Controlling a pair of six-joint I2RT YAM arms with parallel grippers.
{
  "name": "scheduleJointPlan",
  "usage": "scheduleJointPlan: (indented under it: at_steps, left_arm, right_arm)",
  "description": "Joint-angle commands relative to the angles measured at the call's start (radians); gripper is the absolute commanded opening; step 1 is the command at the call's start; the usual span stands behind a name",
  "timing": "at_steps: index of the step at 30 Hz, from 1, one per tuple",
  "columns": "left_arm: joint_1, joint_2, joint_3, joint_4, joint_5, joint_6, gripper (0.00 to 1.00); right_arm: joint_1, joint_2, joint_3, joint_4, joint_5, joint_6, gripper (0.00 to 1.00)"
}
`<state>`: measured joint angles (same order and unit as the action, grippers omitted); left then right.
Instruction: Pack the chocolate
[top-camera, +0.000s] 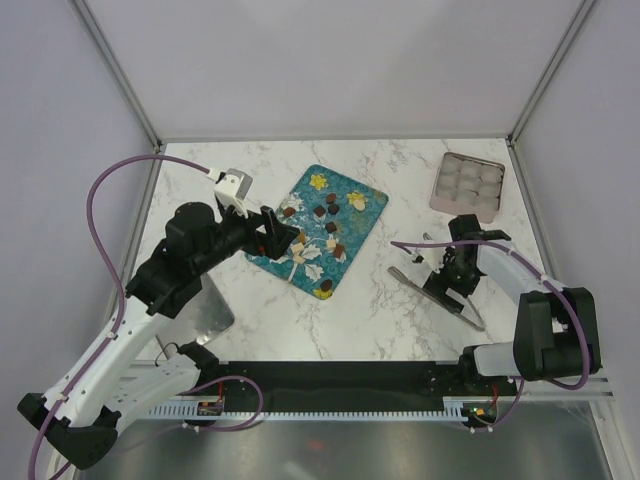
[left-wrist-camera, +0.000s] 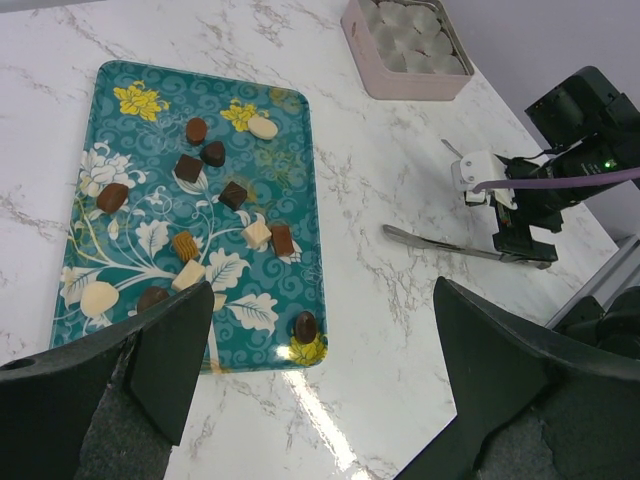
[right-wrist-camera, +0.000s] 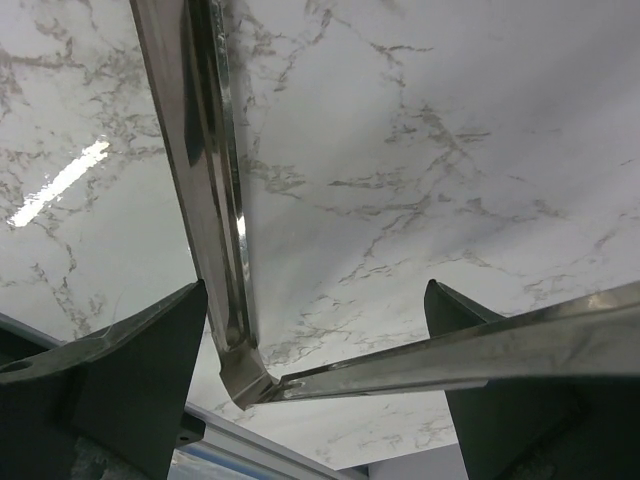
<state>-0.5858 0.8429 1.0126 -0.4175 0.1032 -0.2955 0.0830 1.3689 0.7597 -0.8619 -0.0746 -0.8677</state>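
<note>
Behind left jaws, tray (left-wrist-camera: 150, 130) corner hidden; tongs (right-wrist-camera: 213, 200) ends cropped.

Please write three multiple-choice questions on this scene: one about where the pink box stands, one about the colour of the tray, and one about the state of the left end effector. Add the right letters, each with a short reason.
1. Where does the pink box stand?
A. at the near left edge
B. on the table, far right, apart from the tray
C. at the table's middle

2. What is the tray's ground colour?
A. red
B. teal
C. black

3. How is the left end effector?
A. shut on an object
B. shut, empty
C. open, empty

Answers:
1 B: the top view shows it near the far right corner.
2 B: both views show teal under the printed flowers.
3 C: its wrist view shows the fingers spread with nothing held between them.
</note>
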Motion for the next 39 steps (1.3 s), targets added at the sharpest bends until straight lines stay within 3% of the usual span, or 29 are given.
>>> scheduleJointPlan:
  at_steps: [1,10,17,27,39]
  left_arm:
    - [0.003,-0.005,0.011,0.022,-0.02,0.039,0.98]
    - [0.003,-0.002,0.007,0.02,-0.026,0.042,0.98]
    - [0.004,0.002,0.011,0.02,-0.019,0.041,0.98]
    - [0.004,-0.004,0.011,0.02,-0.007,0.039,0.98]
    - [0.006,-0.004,0.011,0.019,-0.019,0.044,0.98]
  right_arm:
    - [-0.002,0.012,0.032,-0.002,0.001,-0.028,0.98]
    - [-0.017,0.052,0.141,0.006,0.049,-0.047,0.98]
    - [-0.037,0.041,0.188,-0.018,-0.017,-0.005,0.98]
    - [-0.052,-0.048,0.076,-0.06,-0.028,0.012,0.98]
    - [-0.052,-0.027,0.03,-0.039,0.002,0.001,0.98]
